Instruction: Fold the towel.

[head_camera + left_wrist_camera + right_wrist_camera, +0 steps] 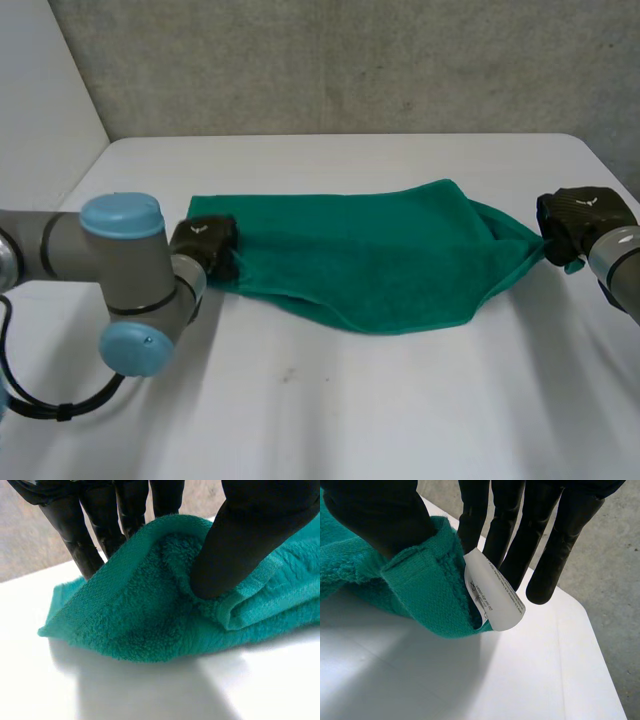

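Towel [370,262] is lying across the middle of the bench [350,410]. It's green, doubled over, and running from my left hand [205,247] to my right hand [580,222]. The near edge is sagging in a curve toward me and the far edge is running fairly straight. The right end is tapering to a bunched point at my right hand.

Left hand is holding the towel's left end. In the left wrist view my thumb is pressing down into the folded hem and my fingers [80,535] are standing behind the cloth, so I'm pinching the layers between them. The cloth is humping up under that grip, and the corner beside it is lying flat on the bench.

Right hand is holding the right corner the same way, with the thumb sitting on the hem, the fingers [505,530] reaching down behind it, and the cloth caught between. A white label [492,597] is sticking out of the hem there, curling in front of my fingers. The print on it is too small to read. That corner is looking slightly lifted off the bench.

Left arm [110,265] is coming in low from my left side. A grey wall [350,60] is standing behind the bench.
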Tool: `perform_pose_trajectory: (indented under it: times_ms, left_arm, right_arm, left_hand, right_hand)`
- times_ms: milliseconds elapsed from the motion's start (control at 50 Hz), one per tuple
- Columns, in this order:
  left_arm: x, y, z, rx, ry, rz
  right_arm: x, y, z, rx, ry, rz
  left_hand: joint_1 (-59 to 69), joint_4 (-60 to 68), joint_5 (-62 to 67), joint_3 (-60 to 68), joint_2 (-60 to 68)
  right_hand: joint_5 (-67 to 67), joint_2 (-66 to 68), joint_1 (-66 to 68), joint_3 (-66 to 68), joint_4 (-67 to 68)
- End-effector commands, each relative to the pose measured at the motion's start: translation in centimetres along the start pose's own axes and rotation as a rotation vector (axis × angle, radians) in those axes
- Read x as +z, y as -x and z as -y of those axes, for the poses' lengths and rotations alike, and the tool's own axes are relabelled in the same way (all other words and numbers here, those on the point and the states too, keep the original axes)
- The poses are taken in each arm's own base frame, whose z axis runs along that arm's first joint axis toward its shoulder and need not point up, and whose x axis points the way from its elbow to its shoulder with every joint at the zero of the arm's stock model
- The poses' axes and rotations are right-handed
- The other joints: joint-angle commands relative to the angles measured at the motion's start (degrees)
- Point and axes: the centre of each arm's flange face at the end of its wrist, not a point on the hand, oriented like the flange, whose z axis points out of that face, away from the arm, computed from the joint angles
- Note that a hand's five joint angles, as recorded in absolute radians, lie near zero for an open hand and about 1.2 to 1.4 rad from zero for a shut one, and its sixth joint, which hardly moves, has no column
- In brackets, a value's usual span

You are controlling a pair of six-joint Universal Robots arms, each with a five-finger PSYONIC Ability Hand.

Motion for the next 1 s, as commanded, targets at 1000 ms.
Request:
perform_pose_trajectory:
  times_ms: [1000]
  left_arm:
    - [-3.5, 11.7, 1.5, -0.193, 0.036, 0.158]
  right_arm:
    - [4.4, 3.6, -1.3, -0.352, 0.112, 0.089]
  left_hand:
    - [15.55, 12.39, 15.69, 12.59, 12.16]
  right_hand:
    - [13.84, 12.7, 24.69, 12.52, 11.86]
